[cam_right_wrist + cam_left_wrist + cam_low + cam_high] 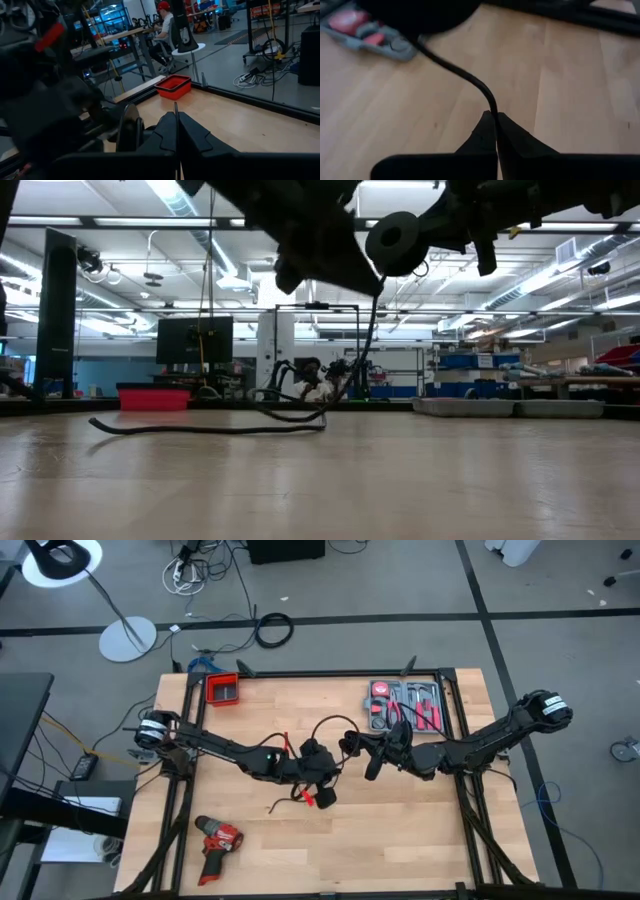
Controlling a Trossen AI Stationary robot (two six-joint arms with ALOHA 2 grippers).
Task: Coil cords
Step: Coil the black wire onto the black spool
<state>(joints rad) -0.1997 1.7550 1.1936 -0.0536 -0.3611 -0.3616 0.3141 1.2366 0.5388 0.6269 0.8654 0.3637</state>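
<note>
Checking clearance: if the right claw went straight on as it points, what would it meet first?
Probably the left arm's dark claw, which crowds the view just ahead; the red plastic bin lies farther on.

cord (330, 730) mid-table | drill (216, 840) front-left | bin (223, 690) back-left

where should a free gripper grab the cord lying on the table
Grip the slack run of the cord lying flat on the table, coming straight down from above. It is thin and low, so the fingers should straddle it crosswise.
</note>
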